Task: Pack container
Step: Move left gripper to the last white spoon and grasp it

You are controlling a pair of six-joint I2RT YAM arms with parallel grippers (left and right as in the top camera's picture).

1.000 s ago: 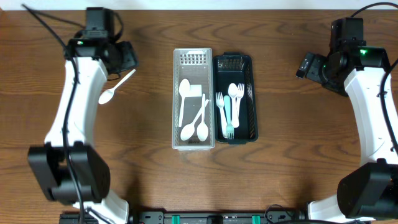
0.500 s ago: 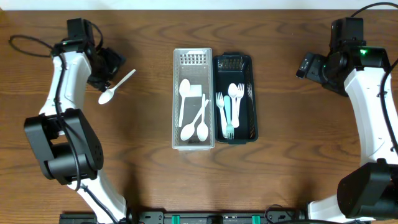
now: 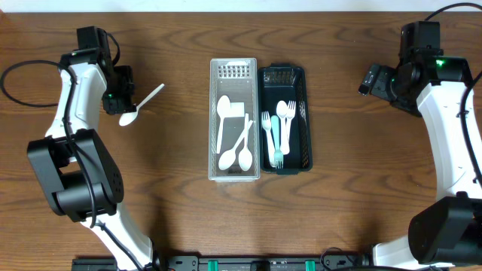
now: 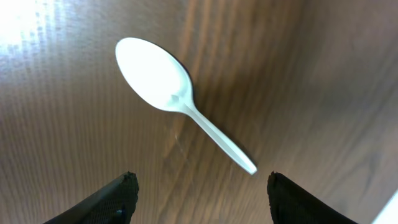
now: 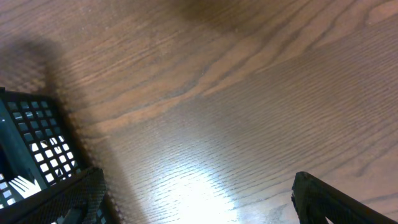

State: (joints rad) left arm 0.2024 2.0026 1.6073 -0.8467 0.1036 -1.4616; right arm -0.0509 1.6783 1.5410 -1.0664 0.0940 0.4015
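Overhead view, upper left of the frame: the left gripper hung just beside the bowl end of a loose white spoon, which lay flat on the wooden table, well apart from the two trays at the centre. Left wrist view: the same spoon lay slantwise, bowl toward the upper left and handle tip toward the lower right; the two dark fingertips of the left gripper stood wide apart at the bottom edge, clear of the spoon and holding nothing. Centre of the overhead view: a clear tray held several white spoons, and, touching its right side, a dark green basket held forks. Upper right: the right gripper hung over bare table, well apart from the basket. Right wrist view: its fingers were spread apart and empty, with a corner of the basket at the lower left
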